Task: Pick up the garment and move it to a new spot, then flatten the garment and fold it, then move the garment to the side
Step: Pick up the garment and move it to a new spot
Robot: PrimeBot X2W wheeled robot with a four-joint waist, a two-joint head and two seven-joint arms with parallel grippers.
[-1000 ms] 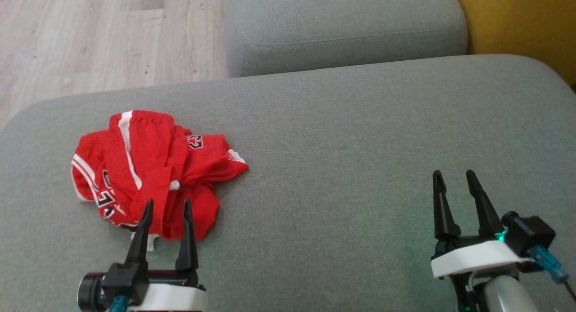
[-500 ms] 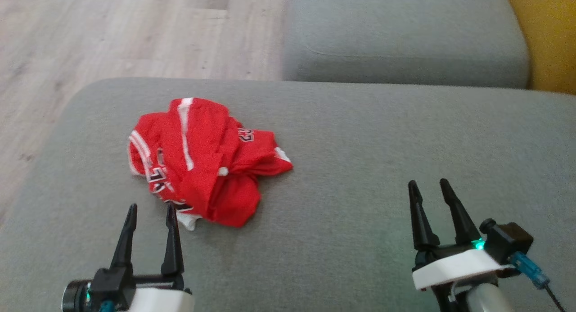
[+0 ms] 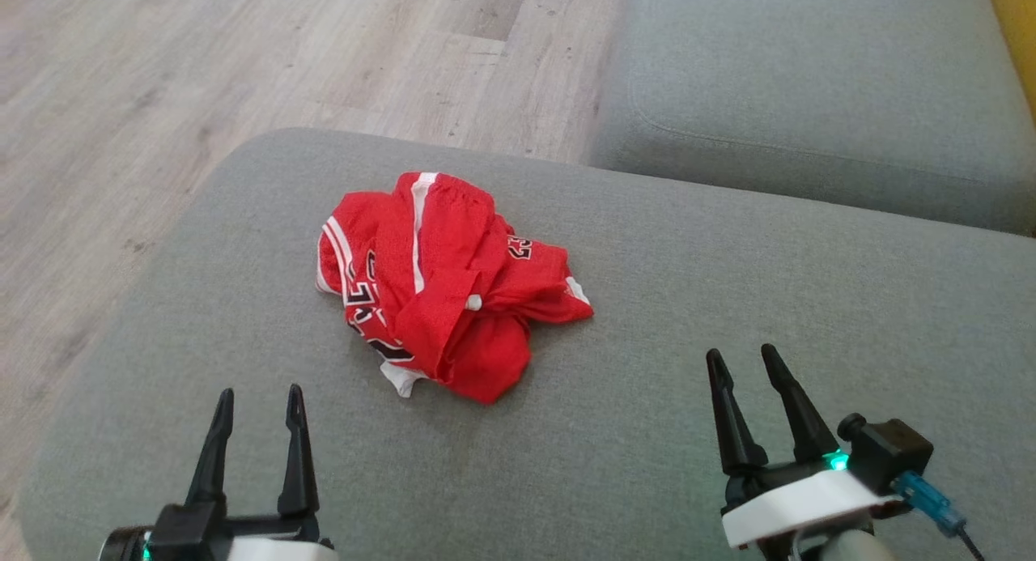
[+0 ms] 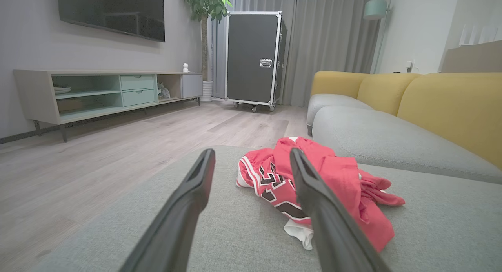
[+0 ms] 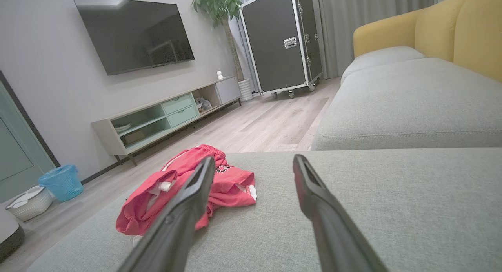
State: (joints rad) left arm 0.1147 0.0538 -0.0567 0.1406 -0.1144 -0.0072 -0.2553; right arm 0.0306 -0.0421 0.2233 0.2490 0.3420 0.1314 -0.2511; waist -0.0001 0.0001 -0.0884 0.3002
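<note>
noted the crumpled red mesh garment (image 3: 445,286) near the far-left corner of the wide grey woven-fabric seat cushion (image 3: 647,464), resting just short of its rounded edges. traced those edges down to the pale wood-plank floor (image 3: 162,99) on the left and far side. found a broad bare stretch of cushion to the right of the garment, reaching the right gripper (image 3: 740,350) and past it; narrower bare strip on the near side, toward the left gripper (image 3: 260,391). checked both grippers: long dark fingers spread wide on each, nothing between them, held low over the cushion, well apart from each other. located the garment ahead of the left gripper and a little to its right, touching neither gripper.

saw a second grey fabric cushion (image 3: 809,83) past the far edge on the right, with a mustard-yellow upholstered backrest (image 4: 451,103) behind. recorded from the wrist views: dark flat wall-mounted screen (image 5: 133,32), low pale console (image 4: 98,91) with mint-green drawers, tall black metal-edged wheeled case (image 4: 253,56), leafy potted plant (image 5: 217,5), grey curtain (image 4: 329,40), blue plastic basket (image 5: 62,181) on the floor.

garment look: bunched into a loose heap, folds piled over one another; white stripe along the top fold; black-and-white lettering on the left side, partly folded under; small numerals on the right fold, too small to read; white scrap poking out at the near edge.
</note>
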